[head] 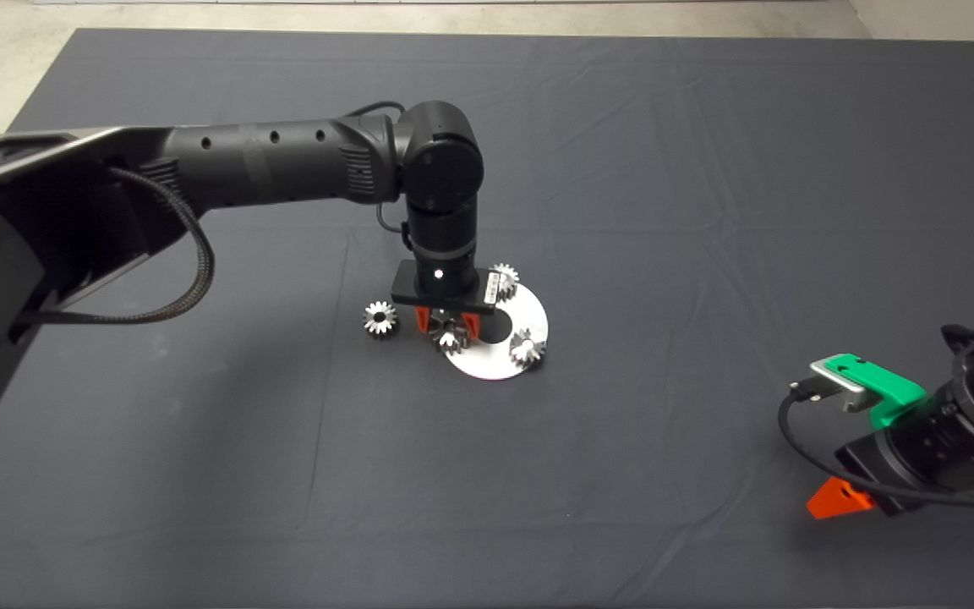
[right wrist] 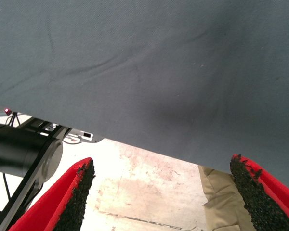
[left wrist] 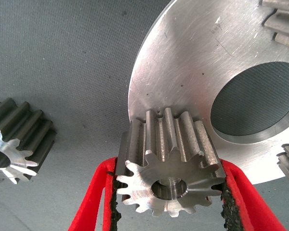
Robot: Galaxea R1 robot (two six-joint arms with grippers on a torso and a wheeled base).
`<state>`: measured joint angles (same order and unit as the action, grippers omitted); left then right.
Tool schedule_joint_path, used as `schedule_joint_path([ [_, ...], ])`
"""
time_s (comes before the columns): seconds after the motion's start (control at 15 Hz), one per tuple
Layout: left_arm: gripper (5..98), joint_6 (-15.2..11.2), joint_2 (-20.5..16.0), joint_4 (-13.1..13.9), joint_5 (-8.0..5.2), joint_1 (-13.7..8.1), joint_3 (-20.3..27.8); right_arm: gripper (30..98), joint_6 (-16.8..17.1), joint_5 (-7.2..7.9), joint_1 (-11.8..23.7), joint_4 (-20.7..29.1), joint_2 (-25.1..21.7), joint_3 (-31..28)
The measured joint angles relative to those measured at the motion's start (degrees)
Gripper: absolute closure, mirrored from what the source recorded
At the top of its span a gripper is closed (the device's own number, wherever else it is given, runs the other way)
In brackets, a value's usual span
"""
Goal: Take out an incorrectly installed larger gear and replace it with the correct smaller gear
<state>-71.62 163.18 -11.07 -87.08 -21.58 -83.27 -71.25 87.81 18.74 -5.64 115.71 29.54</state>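
- Our left gripper (head: 448, 322) is down over the near-left edge of the round steel disc (head: 529, 306), mid-mat; arm comes in from the left.
- Its jaws are closed on a grey gear (left wrist: 171, 166): wrist cam shows both black pads (left wrist: 115, 202) pressed against the teeth, gear partly over the disc rim (left wrist: 183, 62).
- Can't tell by size whether this is the larger gear or a smaller one.
- Loose gear (head: 380, 318) lies on the dark mat (head: 707, 211) just left of the gripper, apart from the disc; same one shows at the wrist view's edge (left wrist: 14, 139).
- 2 more gears on the disc: one at its far edge (head: 504, 280), one at its near-right edge (head: 527, 348).
- Disc has a big centre hole (left wrist: 255, 103), mat showing through.
- Our right gripper (head: 842, 499) sits parked at the near-right w/ fingers (right wrist: 74, 192) spread wide, holding nothing.
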Motion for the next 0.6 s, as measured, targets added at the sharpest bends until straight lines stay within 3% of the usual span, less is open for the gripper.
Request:
schedule_joint_path([
  [0.13,67.3,0.2,0.0,0.2,0.10,-1.3,-0.4,54.1,-0.2,-0.02,0.0,0.0,0.0,0.3],
  [0.2,67.7,0.3,-0.2,1.2,0.06,-3.5,-0.4,54.1,-0.2,-0.02,0.0,0.0,0.0,0.4],
  [0.4,67.5,1.5,-0.1,3.4,-0.18,-14.2,-1.0,54.1,-0.2,-0.07,0.0,0.0,0.2,0.7],
  [0.47,67.7,1.9,0.3,4.1,-0.20,-16.9,-1.0,54.1,-0.2,0.00,0.0,0.0,0.2,0.7],
  [0.53,67.8,2.1,0.8,4.7,-0.10,-18.0,-1.0,54.1,-0.2,-0.01,0.0,0.0,0.2,0.8],
  [0.6,67.9,2.1,1.0,5.4,0.00,-17.8,-1.0,54.1,-0.2,-0.02,0.0,0.0,0.2,0.8],
])
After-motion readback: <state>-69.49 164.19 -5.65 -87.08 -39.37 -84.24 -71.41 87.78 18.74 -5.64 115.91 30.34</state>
